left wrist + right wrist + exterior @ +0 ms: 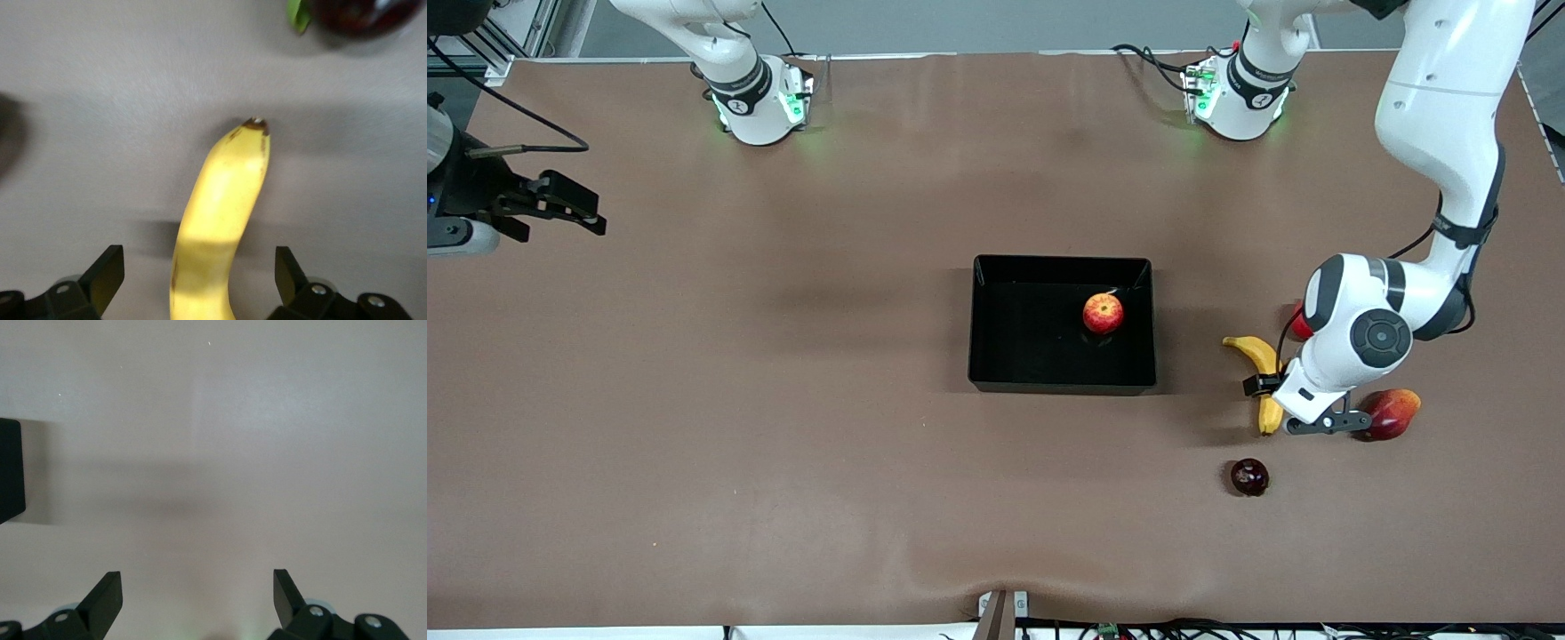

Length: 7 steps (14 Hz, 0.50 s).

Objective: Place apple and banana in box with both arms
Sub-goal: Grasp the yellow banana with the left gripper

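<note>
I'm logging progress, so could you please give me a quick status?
Left gripper open astride banana on table. Right gripper open, waiting at the right arm's end. Apple in box. Nothing obstructing.

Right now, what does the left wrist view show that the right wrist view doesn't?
Only the left wrist view shows the banana lying between the open left gripper fingers, untouched, plus a dark red fruit at the frame edge. Only the right wrist view shows a corner of the box and the open right gripper over bare table. Both share open black fingers and the brown tabletop.

Apple [1103,313] in black box [996,373]; banana [1264,378] outside.
</note>
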Each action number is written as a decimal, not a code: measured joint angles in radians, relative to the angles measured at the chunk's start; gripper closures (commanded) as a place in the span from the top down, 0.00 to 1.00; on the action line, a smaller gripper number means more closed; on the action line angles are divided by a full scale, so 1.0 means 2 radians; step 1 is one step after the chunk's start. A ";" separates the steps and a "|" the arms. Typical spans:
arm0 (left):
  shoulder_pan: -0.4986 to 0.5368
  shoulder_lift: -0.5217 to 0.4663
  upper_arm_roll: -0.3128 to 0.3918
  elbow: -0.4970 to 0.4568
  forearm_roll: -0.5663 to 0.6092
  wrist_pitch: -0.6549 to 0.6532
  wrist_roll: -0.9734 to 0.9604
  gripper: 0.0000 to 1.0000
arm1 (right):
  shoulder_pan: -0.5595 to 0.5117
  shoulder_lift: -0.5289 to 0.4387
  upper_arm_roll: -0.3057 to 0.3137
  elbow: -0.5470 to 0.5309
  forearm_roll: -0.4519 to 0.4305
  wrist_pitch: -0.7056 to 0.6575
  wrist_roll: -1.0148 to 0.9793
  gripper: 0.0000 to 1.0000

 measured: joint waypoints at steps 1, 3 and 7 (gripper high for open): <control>0.000 0.006 -0.001 -0.002 0.000 0.002 0.001 0.69 | -0.001 0.000 0.000 0.000 0.000 -0.002 0.000 1.00; -0.001 0.011 -0.002 -0.006 0.000 0.002 0.001 0.24 | -0.001 0.000 0.000 0.000 0.000 -0.007 0.000 1.00; -0.003 -0.004 -0.005 -0.007 0.000 -0.013 0.001 0.00 | -0.001 -0.001 0.001 0.000 0.000 -0.011 0.000 1.00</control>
